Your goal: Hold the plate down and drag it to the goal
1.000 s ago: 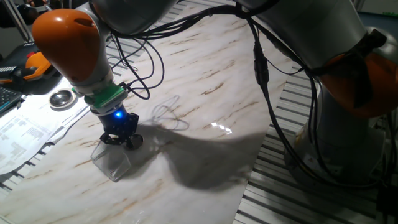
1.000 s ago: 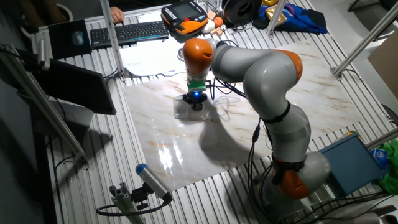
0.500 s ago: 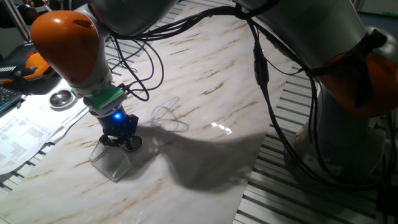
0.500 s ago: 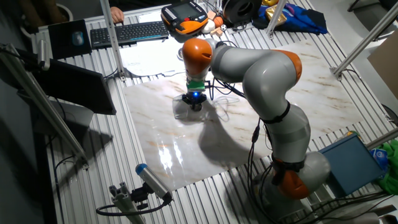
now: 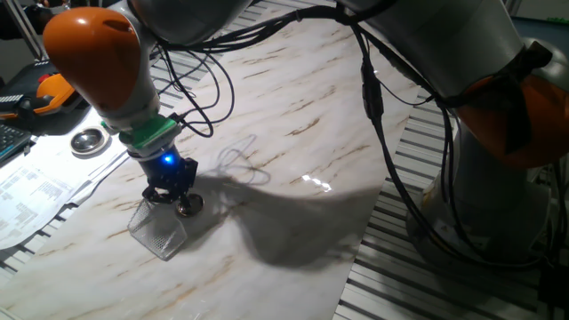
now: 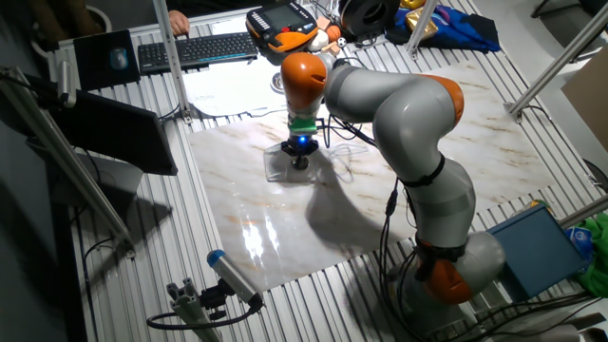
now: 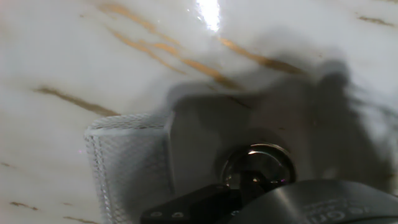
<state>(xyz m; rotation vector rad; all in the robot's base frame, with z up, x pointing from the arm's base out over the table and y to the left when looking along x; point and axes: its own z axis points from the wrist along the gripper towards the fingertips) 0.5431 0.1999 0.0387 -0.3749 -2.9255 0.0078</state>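
The plate (image 5: 188, 206) is a small shiny silver disc on the marble table, just right of the goal. It fills the lower middle of the hand view (image 7: 257, 163). The goal is a small wire-mesh box (image 5: 158, 233), also seen in the other fixed view (image 6: 279, 169) and at the lower left of the hand view (image 7: 126, 175). My gripper (image 5: 174, 197) points straight down with its dark fingers together, tip on or just above the plate. It also shows in the other fixed view (image 6: 300, 161). The plate lies at the box's edge, outside the mesh.
A larger round silver dish (image 5: 88, 140) sits at the table's left edge beside papers (image 5: 36, 191). Black cables (image 5: 213, 98) hang from the arm over the table. A keyboard (image 6: 195, 49) and an orange pendant (image 6: 285, 27) lie beyond the far edge.
The hand has shifted slightly and risen a little, so more of the plate shows under it. The plate and mesh box stay about where they were.
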